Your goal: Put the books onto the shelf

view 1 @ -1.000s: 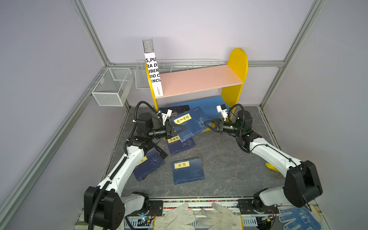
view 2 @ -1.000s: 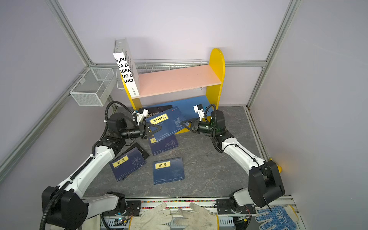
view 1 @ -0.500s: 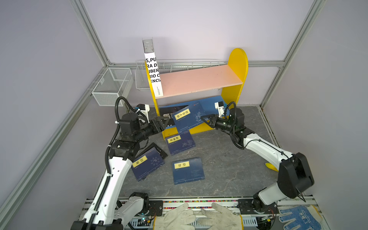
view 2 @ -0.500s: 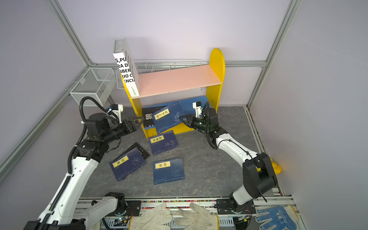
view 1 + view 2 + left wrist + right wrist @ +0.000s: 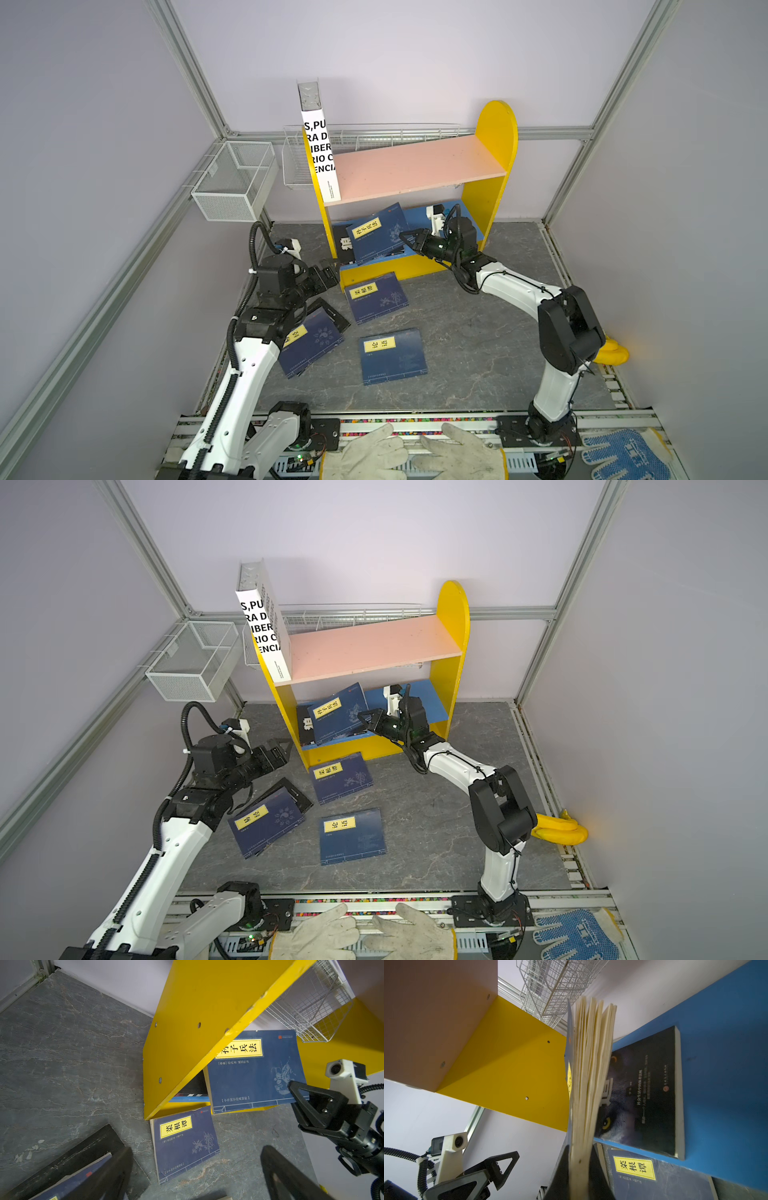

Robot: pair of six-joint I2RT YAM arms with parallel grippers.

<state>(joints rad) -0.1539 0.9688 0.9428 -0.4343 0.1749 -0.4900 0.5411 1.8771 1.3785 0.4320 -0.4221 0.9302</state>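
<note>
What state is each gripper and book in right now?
left gripper, open, holding nothing.
right gripper, shut on the held navy book.
held navy book, tilted, partly inside the shelf's lower tier.
white book, upright on the pink upper board.
black book, flat on the blue lower board.
three navy books, flat on the tabletop.
second black book, on the tabletop, partly under a navy book.

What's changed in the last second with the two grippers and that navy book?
The left gripper let go of the navy book, opened and pulled back leftward. The right gripper, shut on it, carried it into the lower tier of the shelf, tilted over a black book. The white book and floor books stayed put.
</note>
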